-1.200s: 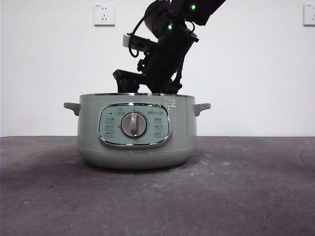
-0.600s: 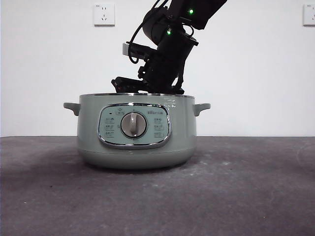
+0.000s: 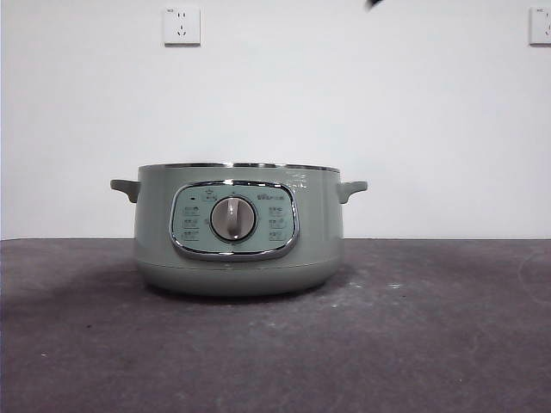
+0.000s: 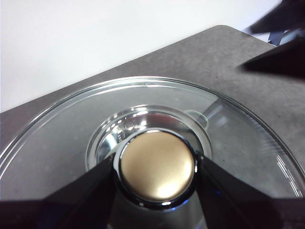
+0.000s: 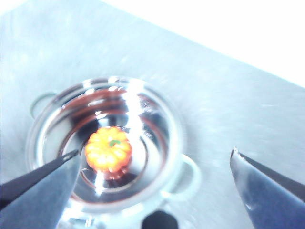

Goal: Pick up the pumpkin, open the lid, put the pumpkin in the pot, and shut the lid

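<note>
A dark grey table (image 3: 275, 344) fills the lower part of the front view, and on it, centre frame, stands the pot (image 3: 239, 231), its chrome-framed panel and silver dial (image 3: 233, 218) facing the camera, a small handle on each side, its top rim bare. Behind it a white wall carries one socket plate (image 3: 182, 25) at upper left and another (image 3: 541, 25) at the upper right corner; a small black tip (image 3: 373, 3) shows at the top edge, right of centre. In the right wrist view, blurred and pale, the right gripper (image 5: 155, 167) hangs high over the pot (image 5: 107, 143) with its two jaws spread wide and nothing between them; the pumpkin (image 5: 108, 149) lies on the shiny bottom of the open pot, centre-left of the frame, well below the jaws. In the left wrist view the left gripper (image 4: 156, 167) is closed on the lid (image 4: 157, 143), its jaws pressed to either side of the rounded knob (image 4: 157, 168) at lower centre, the glass dome spreading out around it over the table, with a dark blurred shape (image 4: 279, 43) at the upper right corner.
</note>
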Controlling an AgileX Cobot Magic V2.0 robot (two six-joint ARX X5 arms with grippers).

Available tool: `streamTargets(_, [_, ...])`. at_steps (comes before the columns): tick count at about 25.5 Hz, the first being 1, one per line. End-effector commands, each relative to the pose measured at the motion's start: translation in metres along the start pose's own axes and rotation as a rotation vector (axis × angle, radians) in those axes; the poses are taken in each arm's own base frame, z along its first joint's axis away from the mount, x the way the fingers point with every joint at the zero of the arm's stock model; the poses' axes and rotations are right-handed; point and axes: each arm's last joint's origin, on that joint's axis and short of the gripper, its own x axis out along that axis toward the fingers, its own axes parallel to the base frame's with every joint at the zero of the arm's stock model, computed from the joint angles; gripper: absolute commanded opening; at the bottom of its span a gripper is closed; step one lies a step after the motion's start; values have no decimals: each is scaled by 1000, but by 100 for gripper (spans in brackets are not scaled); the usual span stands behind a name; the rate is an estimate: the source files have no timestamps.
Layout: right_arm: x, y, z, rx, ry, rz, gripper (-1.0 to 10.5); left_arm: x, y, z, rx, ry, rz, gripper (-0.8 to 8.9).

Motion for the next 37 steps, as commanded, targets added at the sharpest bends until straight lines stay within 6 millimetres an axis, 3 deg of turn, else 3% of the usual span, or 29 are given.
streamTargets(1, [-46, -5, 0, 32, -60, -6, 595, 23, 5, 8, 22, -56, -43, -9])
streamTargets(5, [-109, -12, -9, 41, -145, -8, 595, 84, 17, 5, 23, -40, -60, -9])
streamTargets(12, [-146, -15, -20, 44, -183, -4, 595, 145, 26, -11, 18, -3, -78, -9])
streamTargets(19, [-153, -15, -28, 39, -132, -2, 595, 185, 26, -23, 28, -11, -96, -9])
streamTargets(25, [-152, -15, -30, 37, -113, -1, 595, 207, 22, -33, 31, 9, -109, -9])
streamTargets(31, [-152, -15, -31, 36, -104, -1, 595, 223, 22, -43, 27, 37, -95, -9])
streamTargets(37, [-152, -15, -32, 34, -91, 0, 595, 225, 23, -46, 26, 47, -76, -9])
